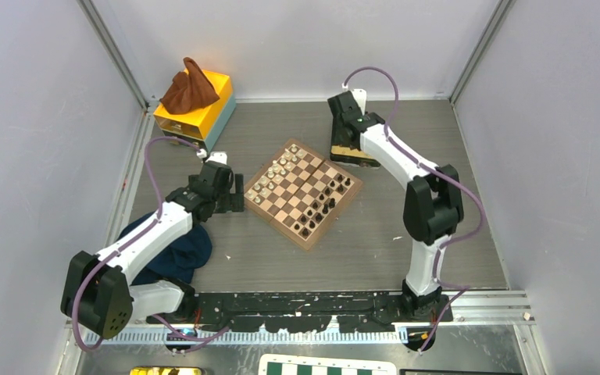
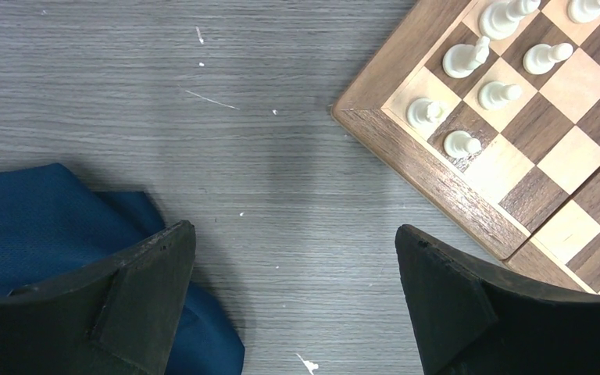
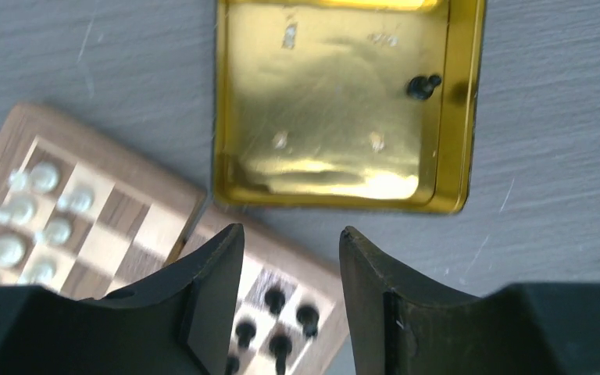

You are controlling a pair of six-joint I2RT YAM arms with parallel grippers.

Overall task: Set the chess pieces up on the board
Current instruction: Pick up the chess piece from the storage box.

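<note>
Left gripper [image 2: 295,230] gapes wide, right gripper [image 3: 291,234] less, both empty. Only the right wrist shows a piece [image 3: 422,84] in the tin [image 3: 336,125].

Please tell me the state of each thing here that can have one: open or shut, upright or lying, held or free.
board: open, lying flat.
gold tin: open.
lone black piece: loose in the gold tin, not held.
black chess pieces: upright on the board.
cream pieces: upright on the board.
left gripper: open, empty.
right gripper: open, empty.
blue cloth: crumpled.
</note>
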